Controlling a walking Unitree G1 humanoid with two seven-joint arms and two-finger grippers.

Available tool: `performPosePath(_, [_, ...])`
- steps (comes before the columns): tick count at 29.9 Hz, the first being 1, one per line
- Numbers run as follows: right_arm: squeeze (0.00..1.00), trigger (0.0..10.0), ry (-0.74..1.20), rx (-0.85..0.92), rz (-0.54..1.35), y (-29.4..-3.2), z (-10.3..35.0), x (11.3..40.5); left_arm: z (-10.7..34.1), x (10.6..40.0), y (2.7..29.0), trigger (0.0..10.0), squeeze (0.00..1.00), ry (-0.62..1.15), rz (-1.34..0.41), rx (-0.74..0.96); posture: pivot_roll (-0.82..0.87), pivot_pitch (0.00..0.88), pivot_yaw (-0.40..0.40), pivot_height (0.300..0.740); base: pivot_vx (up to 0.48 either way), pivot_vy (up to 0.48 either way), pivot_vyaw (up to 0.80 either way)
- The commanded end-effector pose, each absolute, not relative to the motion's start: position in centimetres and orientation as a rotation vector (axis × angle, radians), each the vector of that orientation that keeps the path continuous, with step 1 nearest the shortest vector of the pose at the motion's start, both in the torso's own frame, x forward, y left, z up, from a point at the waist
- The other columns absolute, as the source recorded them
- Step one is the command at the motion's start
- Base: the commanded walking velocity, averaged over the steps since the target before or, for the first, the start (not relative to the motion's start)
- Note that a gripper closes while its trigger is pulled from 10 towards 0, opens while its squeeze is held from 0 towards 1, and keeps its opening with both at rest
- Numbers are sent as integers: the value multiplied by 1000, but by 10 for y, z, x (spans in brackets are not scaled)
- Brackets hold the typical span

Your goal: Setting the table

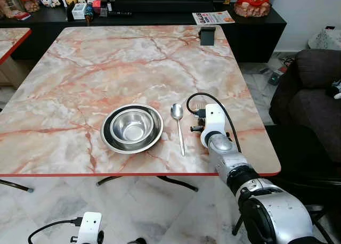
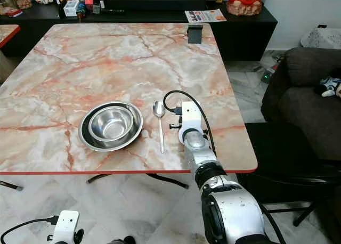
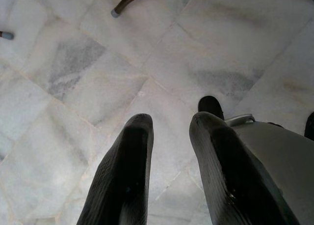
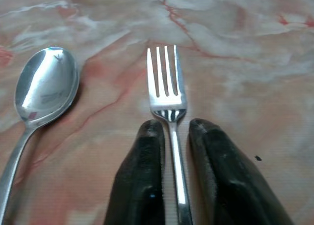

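A steel bowl point(image 1: 132, 127) nested in a wider steel dish sits on the marble table point(image 1: 106, 57) near its front edge. Just right of it lies a spoon point(image 1: 178, 124), bowl end pointing away from me. Right of the spoon a fork point(image 4: 167, 87) lies flat on the table, tines pointing away. My right gripper point(image 4: 170, 129) rests low on the table behind the tines, its two black fingers open on either side of the fork's handle. My left gripper point(image 3: 169, 122) hangs open over the floor, below the table's front edge.
A small black stand point(image 1: 207, 35) sits at the table's far edge. Behind it, a dark sideboard point(image 1: 256, 25) carries a magazine, figurines and boxes. A dark sofa point(image 1: 311, 95) stands to the right, and a second marble table point(image 1: 10, 39) corner is at the left.
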State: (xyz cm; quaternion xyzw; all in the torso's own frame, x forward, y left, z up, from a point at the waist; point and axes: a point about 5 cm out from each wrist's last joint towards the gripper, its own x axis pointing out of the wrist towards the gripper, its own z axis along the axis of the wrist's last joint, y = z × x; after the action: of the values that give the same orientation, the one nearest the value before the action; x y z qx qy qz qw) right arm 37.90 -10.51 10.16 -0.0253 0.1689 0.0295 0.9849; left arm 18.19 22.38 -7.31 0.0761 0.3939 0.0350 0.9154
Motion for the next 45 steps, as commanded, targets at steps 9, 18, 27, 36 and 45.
performPosePath(9, [1000, 10000, 313, 2, 55, -103, 105, 380, -76, 175, 227, 10000, 0, 842, 80, 162, 98, 133, -3, 740, 0, 0, 0])
performPosePath(18, [953, 10000, 205, 48, 65, -100, 118, 383, -77, 175, 225, 10000, 0, 845, 76, 159, 87, 129, 3, 740, 0, 0, 0])
performPosePath(27, [0, 10000, 23, -8, 17, -109, 138, 386, -73, 184, 222, 10000, 0, 823, 67, 150, 58, 103, 8, 740, 0, 0, 0])
performPosePath(36, [0, 10000, -228, -43, 16, -109, 163, 380, -64, 204, 217, 10000, 0, 775, 46, 144, 13, 43, 29, 740, 0, 0, 0])
performPosePath(45, [0, 10000, -316, -55, -23, -126, 161, 366, -60, 212, 216, 10000, 0, 751, 41, 138, -15, 51, 27, 740, 0, 0, 0])
